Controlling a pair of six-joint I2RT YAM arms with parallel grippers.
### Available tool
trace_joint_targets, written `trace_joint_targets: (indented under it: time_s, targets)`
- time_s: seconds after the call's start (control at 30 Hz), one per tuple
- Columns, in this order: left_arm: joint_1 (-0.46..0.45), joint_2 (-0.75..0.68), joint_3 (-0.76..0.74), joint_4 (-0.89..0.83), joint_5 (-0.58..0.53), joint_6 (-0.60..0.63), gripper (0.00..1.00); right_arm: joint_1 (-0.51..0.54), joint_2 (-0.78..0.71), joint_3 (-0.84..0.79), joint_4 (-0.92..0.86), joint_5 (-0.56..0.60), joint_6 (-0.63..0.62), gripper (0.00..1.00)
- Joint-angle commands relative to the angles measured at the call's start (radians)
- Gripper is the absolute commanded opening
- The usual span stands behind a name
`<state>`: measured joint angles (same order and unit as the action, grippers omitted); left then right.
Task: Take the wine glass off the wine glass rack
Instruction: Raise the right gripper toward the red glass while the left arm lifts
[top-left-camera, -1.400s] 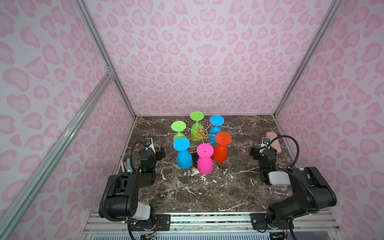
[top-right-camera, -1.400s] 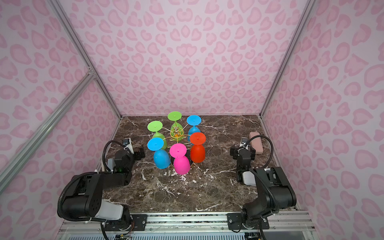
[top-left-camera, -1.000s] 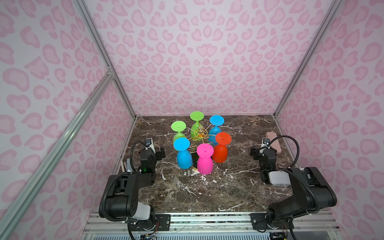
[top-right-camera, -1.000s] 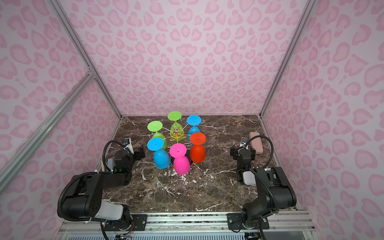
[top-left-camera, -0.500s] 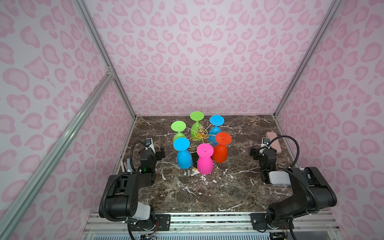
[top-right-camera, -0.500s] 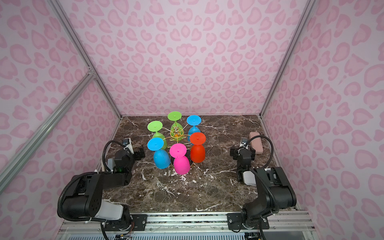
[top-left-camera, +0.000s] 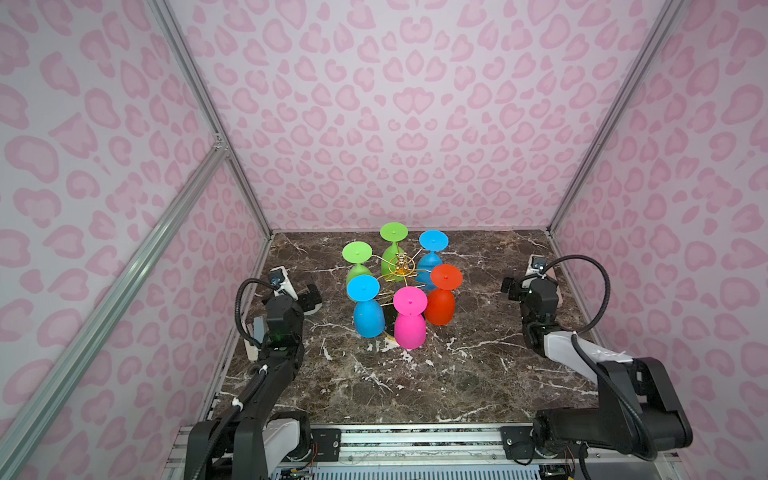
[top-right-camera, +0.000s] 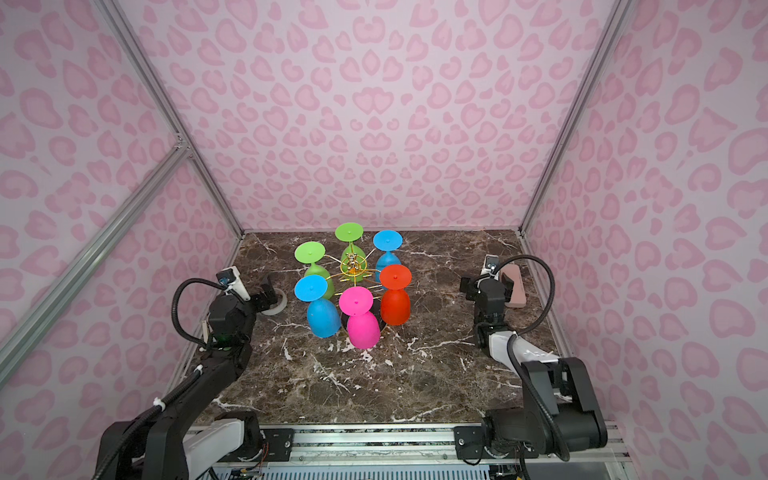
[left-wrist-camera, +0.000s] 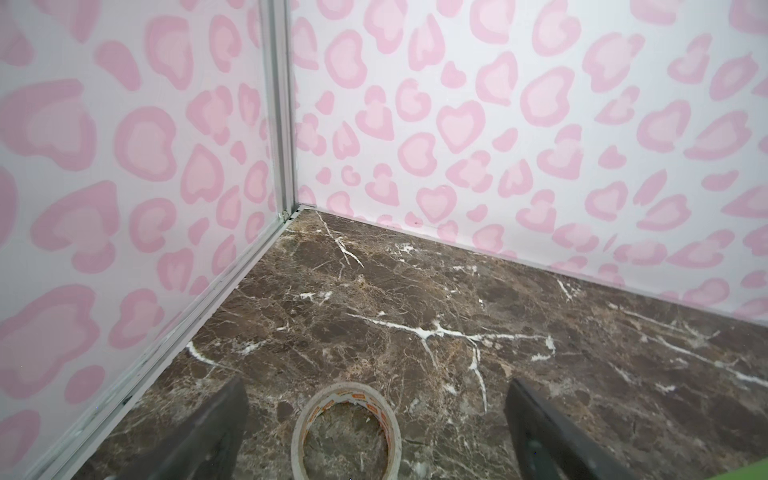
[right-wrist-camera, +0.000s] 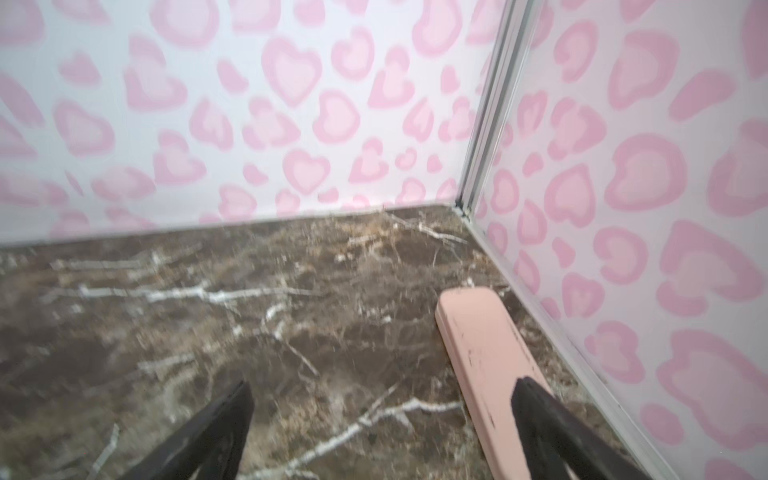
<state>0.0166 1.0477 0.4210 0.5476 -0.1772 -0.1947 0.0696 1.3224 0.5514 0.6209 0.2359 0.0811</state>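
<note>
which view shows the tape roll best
Left wrist view: the tape roll lies close and almost whole. In a top view only a sliver peeks past the left gripper. The right wrist view misses it.

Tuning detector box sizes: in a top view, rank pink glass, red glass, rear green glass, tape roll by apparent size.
1. pink glass and red glass: about alike, unranked.
2. rear green glass: smaller, but farther from the camera.
3. tape roll: smallest as seen, partly hidden.

left gripper: has risen since a second ago
right gripper: has risen too
wine glass rack: position and load unchanged
</note>
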Motion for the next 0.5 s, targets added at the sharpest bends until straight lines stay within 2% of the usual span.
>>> trace_joint_targets:
  time_s: [0.0,0.03,0.13,0.2,0.3,0.43,0.47]
  targets:
    - [0.002,-0.075,0.047,-0.174,-0.050,-0.082,0.97,-0.057,-0.070,0.058,-0.295,-0.135,0.218,0.99]
    - [0.002,-0.101,0.064,-0.211,-0.051,-0.091,0.97,-0.085,-0.089,0.070,-0.323,-0.229,0.258,0.99]
    - [0.003,-0.171,0.098,-0.278,-0.067,-0.135,0.97,-0.174,-0.137,0.079,-0.310,-0.512,0.386,0.85]
    - [0.008,-0.212,0.119,-0.301,-0.068,-0.155,0.97,-0.188,-0.155,0.083,-0.264,-0.650,0.447,0.76]
    - [0.009,-0.258,0.155,-0.313,-0.020,-0.168,0.97,-0.185,-0.164,0.155,-0.317,-0.836,0.503,0.66]
    - [0.009,-0.268,0.234,-0.345,0.094,-0.176,0.97,-0.165,-0.156,0.276,-0.455,-1.063,0.532,0.60]
    - [0.010,-0.263,0.255,-0.351,0.111,-0.181,0.97,-0.156,-0.161,0.295,-0.482,-1.087,0.546,0.59]
